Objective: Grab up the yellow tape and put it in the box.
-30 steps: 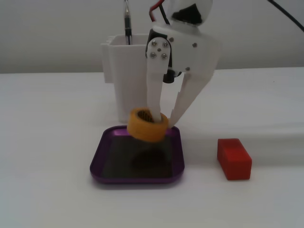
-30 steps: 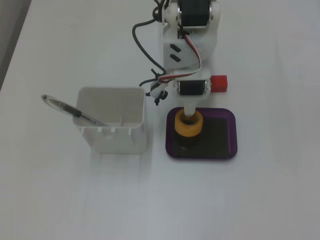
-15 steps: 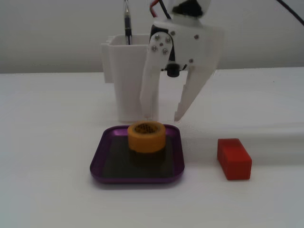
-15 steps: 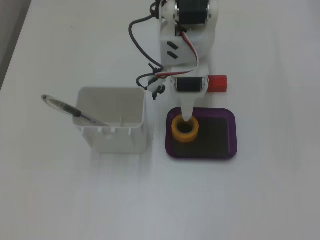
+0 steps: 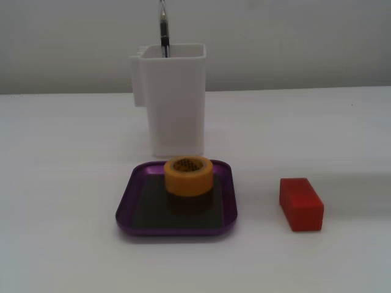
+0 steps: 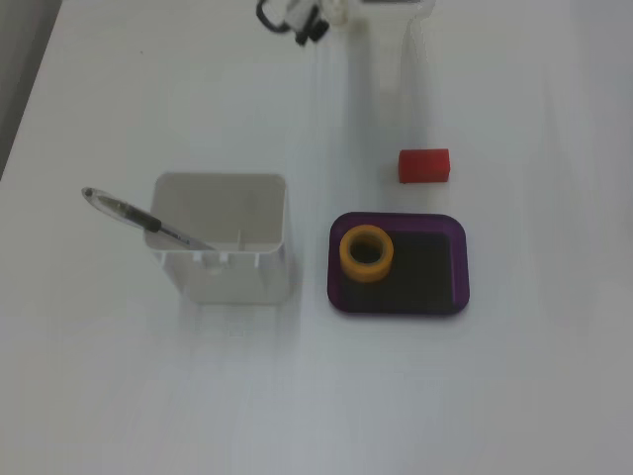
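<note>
One yellow tape (image 5: 188,176) inside box (image 5: 125,201); pen (image 6: 138,216) in white container (image 6: 223,237); gripper only partly seen, state unknowable.

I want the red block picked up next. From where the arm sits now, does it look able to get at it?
Probably yes. The red block lies alone on bare table, apart from the purple tray and white container, on the side nearest the arm's base. The hand itself is only partly in view.

table (image 6: 514,396) white | on it: box (image 6: 460,259), red block (image 6: 424,165), white container (image 6: 223,282)
</note>
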Available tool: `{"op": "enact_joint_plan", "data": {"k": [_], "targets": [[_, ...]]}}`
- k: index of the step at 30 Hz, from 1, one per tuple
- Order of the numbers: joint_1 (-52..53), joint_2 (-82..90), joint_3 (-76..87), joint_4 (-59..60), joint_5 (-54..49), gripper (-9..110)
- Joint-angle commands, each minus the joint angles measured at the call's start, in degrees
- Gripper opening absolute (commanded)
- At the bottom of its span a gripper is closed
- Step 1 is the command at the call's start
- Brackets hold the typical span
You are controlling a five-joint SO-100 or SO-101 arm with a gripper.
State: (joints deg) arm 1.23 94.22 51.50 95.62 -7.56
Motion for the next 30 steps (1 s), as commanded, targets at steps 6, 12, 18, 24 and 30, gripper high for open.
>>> {"op": "enact_joint_plan", "data": {"k": [6,12,18,24,30], "targets": [[0.35,25.84,30.41,-4.31,-0.44,17],[0.44,45.88,60.91,-18.9,-0.44,17],[3.08,65.21,89.38,-31.55,0.44,17],[8.17,85.43,107.4,-34.54,0.7,17],[8.88,103.36,116.81,-28.04,0.79,17]]}}
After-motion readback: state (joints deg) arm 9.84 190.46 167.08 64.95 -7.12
